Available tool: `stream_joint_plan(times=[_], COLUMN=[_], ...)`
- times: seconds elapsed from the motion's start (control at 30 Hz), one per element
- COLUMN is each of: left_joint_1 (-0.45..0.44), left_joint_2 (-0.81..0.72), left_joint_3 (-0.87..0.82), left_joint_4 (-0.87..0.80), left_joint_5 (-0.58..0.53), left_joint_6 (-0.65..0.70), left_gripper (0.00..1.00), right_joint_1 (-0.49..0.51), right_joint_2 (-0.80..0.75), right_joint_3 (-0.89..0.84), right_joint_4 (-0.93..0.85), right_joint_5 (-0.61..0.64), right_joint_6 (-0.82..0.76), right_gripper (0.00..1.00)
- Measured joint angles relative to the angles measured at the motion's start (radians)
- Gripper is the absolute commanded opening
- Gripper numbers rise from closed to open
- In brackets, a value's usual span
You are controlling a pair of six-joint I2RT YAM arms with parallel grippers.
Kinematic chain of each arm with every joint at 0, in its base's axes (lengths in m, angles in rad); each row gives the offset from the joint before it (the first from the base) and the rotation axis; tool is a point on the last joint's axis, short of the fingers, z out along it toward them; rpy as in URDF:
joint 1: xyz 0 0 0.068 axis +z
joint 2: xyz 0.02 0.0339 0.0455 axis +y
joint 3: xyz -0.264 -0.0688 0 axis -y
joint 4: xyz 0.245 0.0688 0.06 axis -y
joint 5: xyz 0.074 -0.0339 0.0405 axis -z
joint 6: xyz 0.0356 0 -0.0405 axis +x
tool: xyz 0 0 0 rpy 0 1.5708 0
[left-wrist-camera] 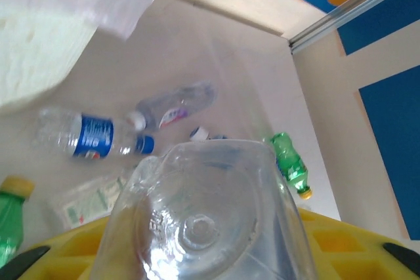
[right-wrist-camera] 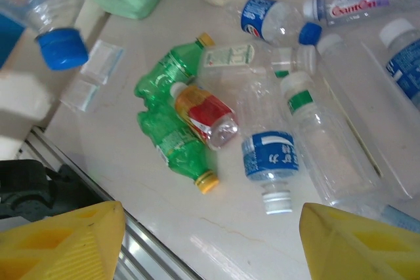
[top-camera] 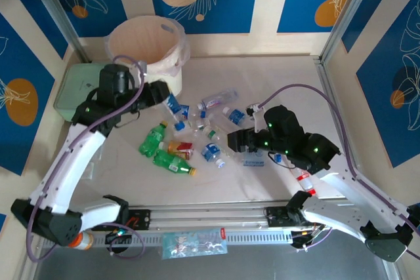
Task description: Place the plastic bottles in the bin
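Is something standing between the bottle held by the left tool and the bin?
Nothing visible does. The left tool holds the clear bottle close beside the bin; the loose bottles lie farther out on the table.

I see small clear and green plastic bottles (top-camera: 211,152) strewn across the pale beige tabletop (top-camera: 282,77). A round cream plastic bucket (top-camera: 164,73) and a flat pale-green box (top-camera: 75,86) sit at its far left.
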Motion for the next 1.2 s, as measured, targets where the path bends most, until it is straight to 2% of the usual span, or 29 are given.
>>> stream_joint_plan(times=[0.2,0.37,0.53,0.7,0.87,1.0,1.2], left_joint_1=[0.024,0.083,0.148,0.174,0.183,0.195,0.196], left_joint_2=[0.167,0.268,0.344,0.429,0.467,0.550,0.686], left_joint_3=[0.205,0.333,0.392,0.464,0.484,0.581,0.702], left_joint_4=[0.064,0.136,0.235,0.293,0.352,0.370,0.358], left_joint_5=[-0.032,-0.106,-0.177,-0.253,-0.355,-0.413,-0.425], left_joint_6=[0.024,0.029,0.021,0.034,0.078,0.135,0.221], left_gripper=[0.29,0.27,0.26,0.25,0.25,0.25,0.27], right_joint_1=[-0.056,-0.095,-0.189,-0.264,-0.265,-0.264,-0.264], right_joint_2=[0.008,0.010,0.056,0.138,0.183,0.186,0.185], right_joint_3=[0.055,0.078,0.138,0.216,0.258,0.258,0.258], right_joint_4=[0.028,0.043,0.066,0.098,0.101,0.079,0.031], right_joint_5=[-0.047,-0.090,-0.227,-0.388,-0.458,-0.467,-0.457], right_joint_6=[0.001,0.005,0.043,0.092,0.097,0.094,0.073], right_gripper=[0.71,0.71,0.72,0.71,0.71,0.71,0.71])
